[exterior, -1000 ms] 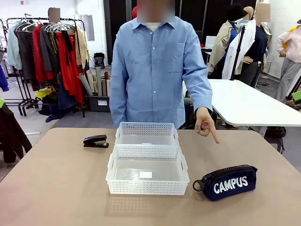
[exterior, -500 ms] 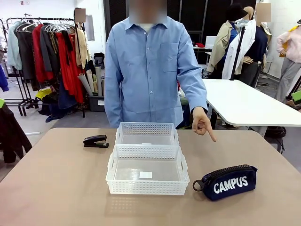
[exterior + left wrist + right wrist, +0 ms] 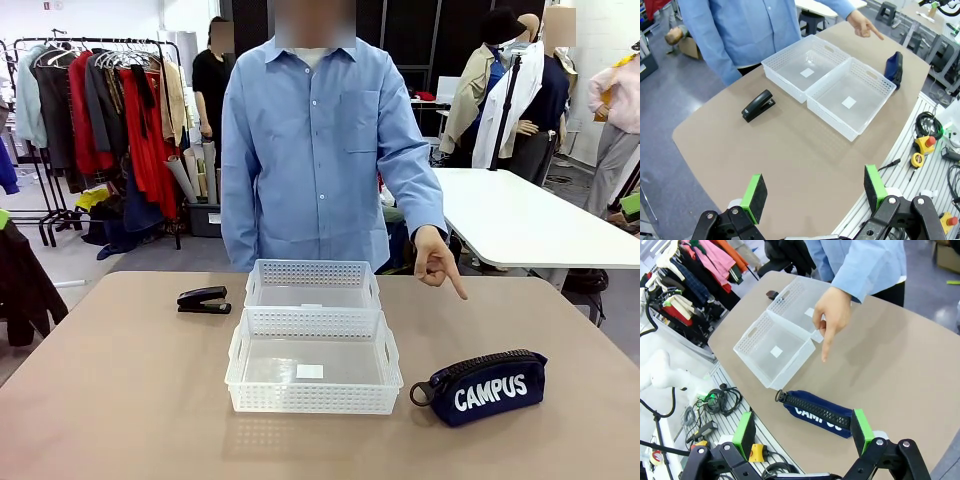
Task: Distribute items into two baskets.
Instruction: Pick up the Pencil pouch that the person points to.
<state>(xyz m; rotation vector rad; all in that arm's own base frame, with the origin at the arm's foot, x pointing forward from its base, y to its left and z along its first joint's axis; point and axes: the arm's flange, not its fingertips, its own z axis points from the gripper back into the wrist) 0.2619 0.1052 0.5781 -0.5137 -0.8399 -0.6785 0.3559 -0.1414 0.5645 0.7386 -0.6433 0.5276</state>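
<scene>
White plastic far basket (image 3: 312, 273) and near basket (image 3: 313, 402), touching mid-table: both empty. Nothing distributed yet. Stapler (image 3: 203, 300) on table (image 3: 120, 400) left of far basket; pouch (image 3: 485, 387) right of near basket. Left gripper (image 3: 814, 187), right gripper (image 3: 803, 430): jaws apart, empty.

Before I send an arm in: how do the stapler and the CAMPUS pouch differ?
The stapler is small and black; the pouch is much larger, navy fabric with white lettering. The stapler lies left of the far basket; the pouch lies right of the near basket. Both rest on the table, outside the baskets.
</scene>
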